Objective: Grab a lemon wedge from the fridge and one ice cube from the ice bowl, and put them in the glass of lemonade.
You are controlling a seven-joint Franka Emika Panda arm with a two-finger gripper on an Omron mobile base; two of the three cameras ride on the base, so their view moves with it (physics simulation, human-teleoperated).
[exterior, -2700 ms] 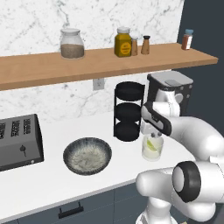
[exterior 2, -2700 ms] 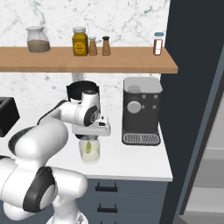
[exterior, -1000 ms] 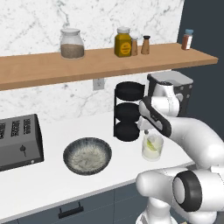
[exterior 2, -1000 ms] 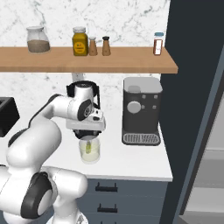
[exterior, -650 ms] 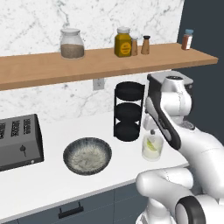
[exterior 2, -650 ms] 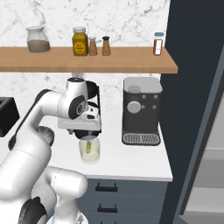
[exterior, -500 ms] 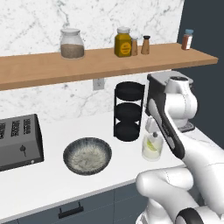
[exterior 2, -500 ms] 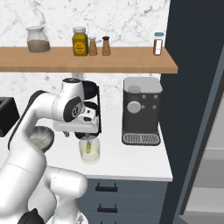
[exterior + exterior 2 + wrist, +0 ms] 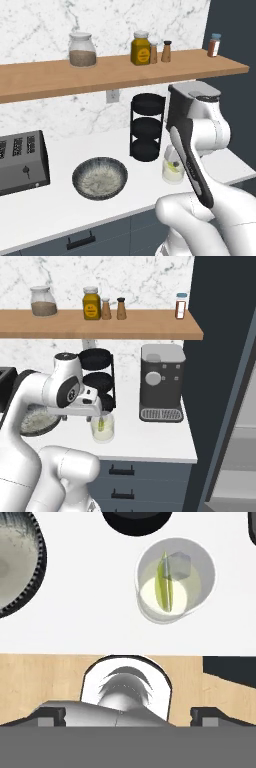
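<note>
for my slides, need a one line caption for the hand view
Looking down on the glass of lemonade, a lemon wedge and an ice cube already inside it.

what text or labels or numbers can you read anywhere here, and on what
No readable text anywhere.
yellow jar on the shelf: has a label patch, nothing legible on it.
blue-capped spice bottle: white label band, blank or too small to read.
coffee machine: a dial and small buttons, no readable marks.
toaster: no markings visible.
glass of lemonade: plain.
</note>
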